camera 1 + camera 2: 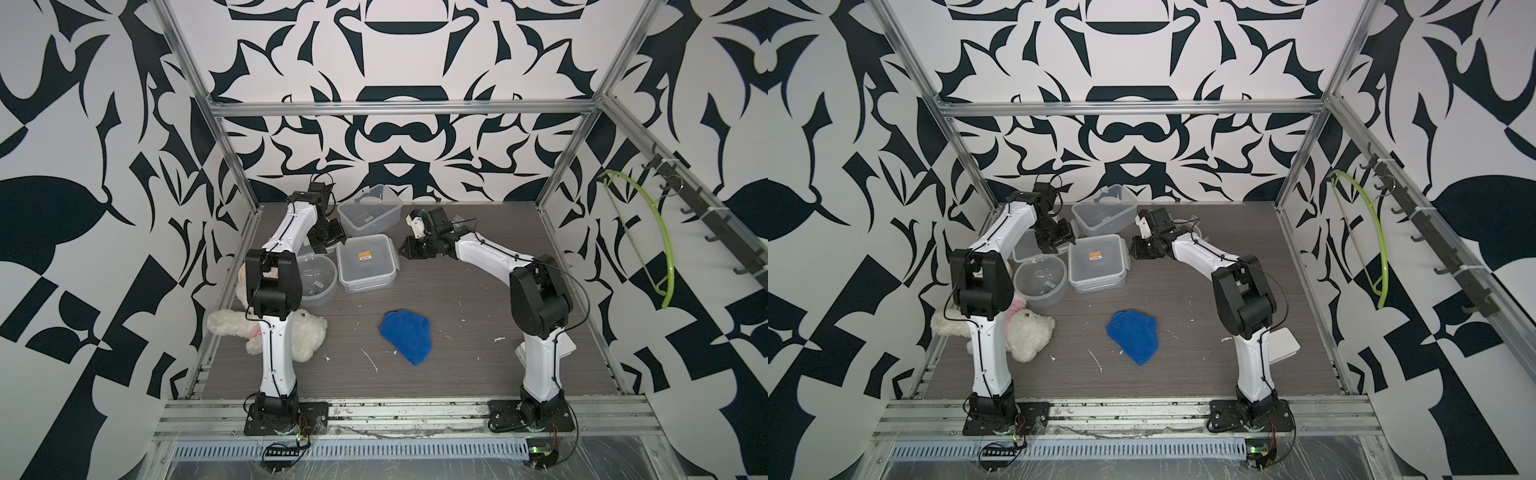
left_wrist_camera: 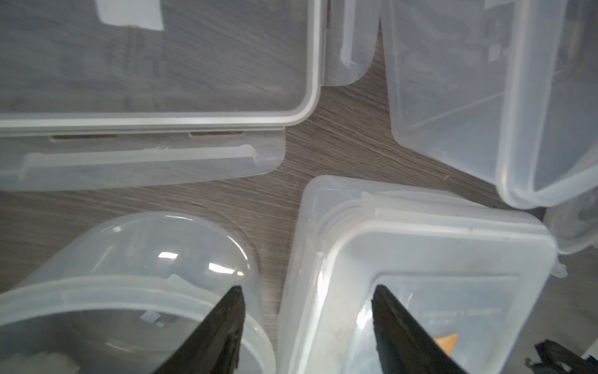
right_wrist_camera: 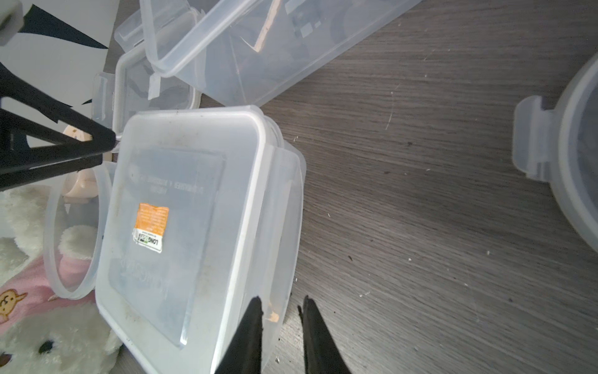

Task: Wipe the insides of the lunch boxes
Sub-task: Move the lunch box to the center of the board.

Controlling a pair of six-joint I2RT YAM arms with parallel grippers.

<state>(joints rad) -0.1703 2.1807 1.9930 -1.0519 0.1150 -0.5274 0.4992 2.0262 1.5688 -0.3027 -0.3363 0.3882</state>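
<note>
Three translucent lunch boxes cluster at the back left in both top views. The square one (image 1: 365,262) has its lid on and an orange sticker (image 3: 152,223). The round one (image 1: 316,280) and the rectangular one (image 1: 369,216) stand without lids. My left gripper (image 2: 309,288) is open above the gap between the round box (image 2: 129,259) and a corner of the square box (image 2: 437,259). My right gripper (image 3: 282,299) sits low at the square box's opposite side, jaws a little apart astride its side clip (image 3: 288,226). The blue cloth (image 1: 405,334) lies loose mid-table.
A loose rectangular lid (image 2: 155,64) lies by the left gripper. A round lid (image 3: 576,162) rests at the back right. A white plush toy (image 1: 299,336) and a beige clock (image 3: 77,184) sit at the left edge. A white slab (image 1: 566,347) lies behind the right arm.
</note>
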